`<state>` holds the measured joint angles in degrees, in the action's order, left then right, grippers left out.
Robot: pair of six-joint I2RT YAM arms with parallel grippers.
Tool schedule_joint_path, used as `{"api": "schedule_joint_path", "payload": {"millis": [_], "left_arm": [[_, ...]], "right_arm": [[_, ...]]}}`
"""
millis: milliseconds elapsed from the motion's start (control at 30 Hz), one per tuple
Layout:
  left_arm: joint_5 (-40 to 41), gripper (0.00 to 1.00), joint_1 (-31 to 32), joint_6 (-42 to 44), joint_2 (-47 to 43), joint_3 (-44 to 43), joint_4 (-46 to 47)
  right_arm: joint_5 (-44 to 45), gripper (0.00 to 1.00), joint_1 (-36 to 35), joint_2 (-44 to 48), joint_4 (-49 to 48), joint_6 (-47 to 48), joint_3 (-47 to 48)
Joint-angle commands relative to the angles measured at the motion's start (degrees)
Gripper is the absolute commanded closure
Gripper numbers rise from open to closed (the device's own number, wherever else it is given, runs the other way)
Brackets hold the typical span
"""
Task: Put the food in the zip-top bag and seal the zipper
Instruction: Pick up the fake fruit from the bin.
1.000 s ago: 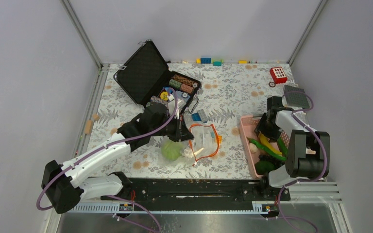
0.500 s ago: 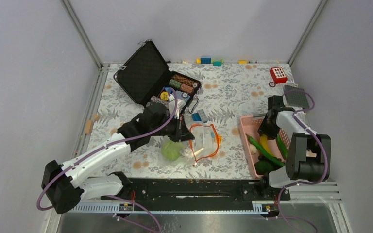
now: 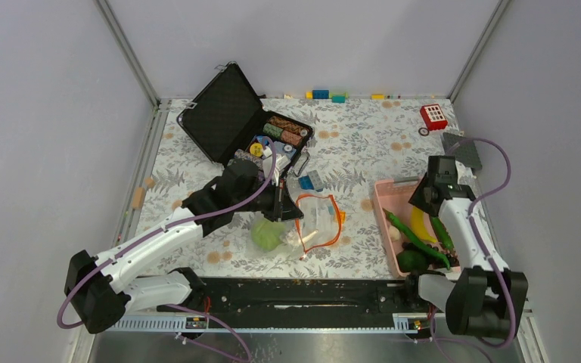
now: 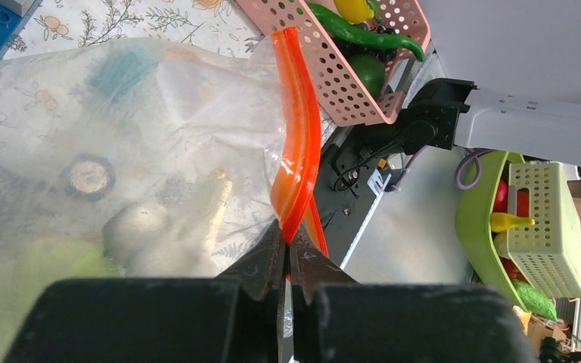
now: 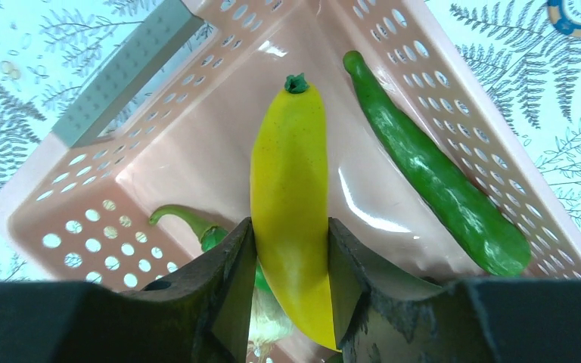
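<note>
The zip-top bag (image 3: 316,221) lies open mid-table, clear, with the light-green cabbage (image 3: 266,234) and a white piece (image 4: 132,227) inside. My left gripper (image 4: 288,246) is shut on the orange-red zipper (image 4: 296,151) at the bag's mouth and holds that edge up. My right gripper (image 5: 290,257) is over the pink basket (image 5: 83,197), shut on the yellow piece (image 5: 291,189), which points away from the wrist. A long green pod (image 5: 439,174) lies beside it, and another green stem (image 5: 189,223) shows under the left finger. The slider is not visible.
An open black case (image 3: 227,113) with poker chips stands behind the bag. Coloured bricks (image 3: 321,94) line the back edge, with a red toy (image 3: 433,116) and a grey plate (image 3: 465,151) at the back right. Blue bricks (image 3: 310,181) lie by the bag.
The right jaws have closed on the yellow piece, and the right arm has swung its elbow down toward the near edge. The left arm and the bag have not moved.
</note>
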<state>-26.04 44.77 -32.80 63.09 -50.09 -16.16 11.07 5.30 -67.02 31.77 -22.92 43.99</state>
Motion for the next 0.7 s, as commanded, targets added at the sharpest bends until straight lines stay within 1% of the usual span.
{"api": "schedule_joint_path", "payload": {"millis": [0,200,333,500,667], "left_arm": [[-1.9,1.00,-0.4,0.4,-1.6,0.6,3.7],[-1.3,1.00,-0.4,0.5,-2.0,0.4,3.3],[-1.2,1.00,-0.4,0.4,-2.0,0.2,3.3],[-0.8,1.00,-0.3,0.4,-1.9,-0.1,3.2],[-0.1,1.00,-0.4,0.5,-1.1,-0.7,2.6]], "right_arm": [[2.1,0.75,0.1,7.4,-0.6,0.1,-1.1],[2.5,0.77,0.2,16.7,-0.9,-0.1,-0.6],[-1.9,0.77,0.2,23.9,-3.3,1.2,-0.9],[-10.5,0.77,0.2,30.7,-5.1,1.6,-0.8],[-25.0,0.77,0.2,34.9,-10.5,-2.1,-1.0]]}}
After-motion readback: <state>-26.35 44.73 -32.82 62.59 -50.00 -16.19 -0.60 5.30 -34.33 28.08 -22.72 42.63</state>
